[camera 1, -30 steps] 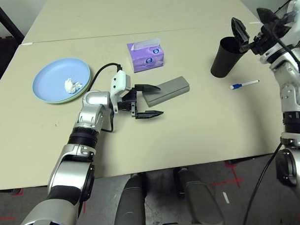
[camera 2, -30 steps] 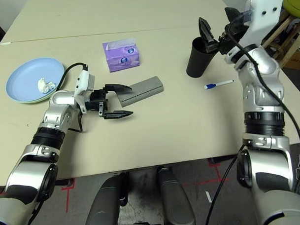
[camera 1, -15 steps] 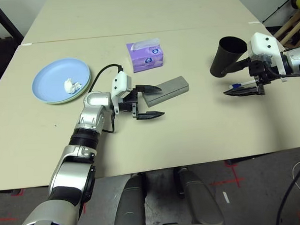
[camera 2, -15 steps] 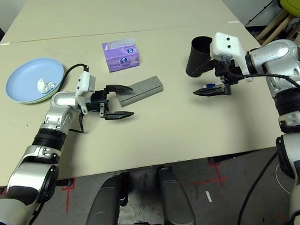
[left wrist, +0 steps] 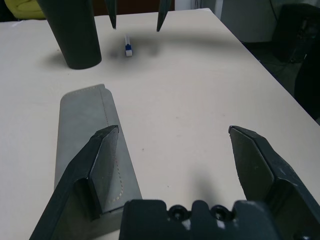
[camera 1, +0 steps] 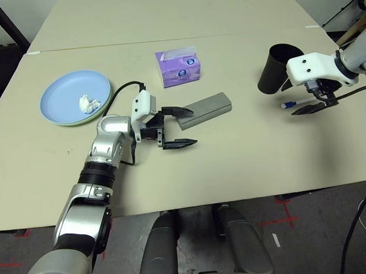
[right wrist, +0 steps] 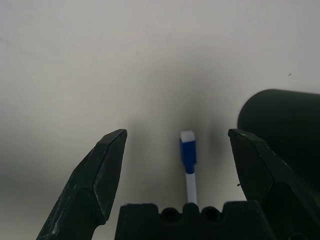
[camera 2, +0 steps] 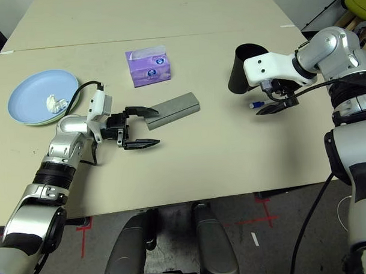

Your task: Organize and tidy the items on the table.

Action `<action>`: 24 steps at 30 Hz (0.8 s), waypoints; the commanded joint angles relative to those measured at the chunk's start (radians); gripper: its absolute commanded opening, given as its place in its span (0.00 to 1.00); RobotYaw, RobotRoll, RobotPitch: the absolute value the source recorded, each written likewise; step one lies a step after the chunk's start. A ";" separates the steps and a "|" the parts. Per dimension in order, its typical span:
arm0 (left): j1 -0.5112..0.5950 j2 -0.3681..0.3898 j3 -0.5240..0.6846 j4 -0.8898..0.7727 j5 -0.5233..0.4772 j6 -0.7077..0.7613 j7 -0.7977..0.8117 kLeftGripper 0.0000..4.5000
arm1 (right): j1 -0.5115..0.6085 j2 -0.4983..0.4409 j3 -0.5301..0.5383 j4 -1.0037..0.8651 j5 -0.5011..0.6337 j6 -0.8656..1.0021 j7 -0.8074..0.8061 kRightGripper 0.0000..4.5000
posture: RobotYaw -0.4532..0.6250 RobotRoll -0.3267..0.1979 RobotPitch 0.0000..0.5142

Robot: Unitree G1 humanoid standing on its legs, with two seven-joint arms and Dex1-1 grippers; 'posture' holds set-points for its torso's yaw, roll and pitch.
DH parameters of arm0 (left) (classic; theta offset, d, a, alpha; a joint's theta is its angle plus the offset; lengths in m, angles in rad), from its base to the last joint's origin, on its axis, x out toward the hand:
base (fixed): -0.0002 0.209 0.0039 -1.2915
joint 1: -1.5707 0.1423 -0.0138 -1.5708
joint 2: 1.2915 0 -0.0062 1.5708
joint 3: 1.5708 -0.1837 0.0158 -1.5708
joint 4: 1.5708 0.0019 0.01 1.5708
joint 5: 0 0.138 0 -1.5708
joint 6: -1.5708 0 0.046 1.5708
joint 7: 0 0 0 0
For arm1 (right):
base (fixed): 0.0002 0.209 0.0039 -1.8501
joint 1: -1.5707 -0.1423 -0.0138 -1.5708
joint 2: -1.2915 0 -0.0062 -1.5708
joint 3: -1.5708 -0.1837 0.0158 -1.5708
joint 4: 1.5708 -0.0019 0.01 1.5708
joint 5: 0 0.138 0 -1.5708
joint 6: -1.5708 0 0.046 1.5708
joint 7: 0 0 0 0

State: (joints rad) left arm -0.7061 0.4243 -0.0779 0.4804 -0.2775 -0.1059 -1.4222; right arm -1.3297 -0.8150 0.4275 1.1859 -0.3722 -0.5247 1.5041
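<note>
Black tapered cup [right wrist: 285, 120] just beside the pen [right wrist: 189, 165], other side clear.

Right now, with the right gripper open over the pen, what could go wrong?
1. The black cup stands right beside the pen; the open right gripper straddles the pen, and one finger could knock the cup over.
2. The left gripper is open with one finger over the glasses case; it could shove the case.

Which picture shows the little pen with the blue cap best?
The right wrist view: the pen lies big between the open right end effector fingers. In the eye views it is partly hidden behind that end effector; the left wrist view shows it small, far off.
</note>
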 commanded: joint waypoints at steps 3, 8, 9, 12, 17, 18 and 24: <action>0.039 0.019 -0.004 -0.059 -0.021 0.034 0.000 1.00 | -0.022 -0.018 0.004 0.025 -0.038 -0.039 0.017 1.00 | 0.47 0.62 0.58; 0.051 0.025 -0.004 -0.076 -0.028 0.049 0.004 1.00 | -0.036 -0.032 0.001 0.029 -0.057 -0.053 0.022 1.00 | 0.45 0.62 0.62; 0.051 0.025 -0.003 -0.075 -0.028 0.051 0.003 1.00 | -0.038 -0.036 0.003 0.030 -0.062 -0.056 0.022 1.00 | 0.45 0.62 0.62; 0.057 0.029 -0.004 -0.085 -0.031 0.060 0.001 1.00 | -0.044 -0.046 0.006 0.035 -0.080 -0.064 0.015 1.00 | 0.44 0.62 0.64; 0.067 0.036 -0.004 -0.099 -0.037 0.072 -0.001 1.00 | -0.055 -0.048 0.010 0.043 -0.101 -0.076 0.004 1.00 | 0.43 0.62 0.68; 0.067 0.036 -0.004 -0.099 -0.037 0.072 -0.001 1.00 | -0.057 -0.047 0.012 0.046 -0.106 -0.079 0.001 1.00 | 0.43 0.62 0.69; 0.077 0.039 -0.006 -0.113 -0.045 0.081 0.006 1.00 | -0.071 -0.031 0.027 0.056 -0.145 -0.104 -0.038 1.00 | 0.43 0.62 0.71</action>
State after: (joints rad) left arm -0.6573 0.4603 -0.0720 0.3715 -0.3192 -0.0351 -1.4154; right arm -1.3916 -0.8431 0.4446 1.2240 -0.5022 -0.6160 1.4750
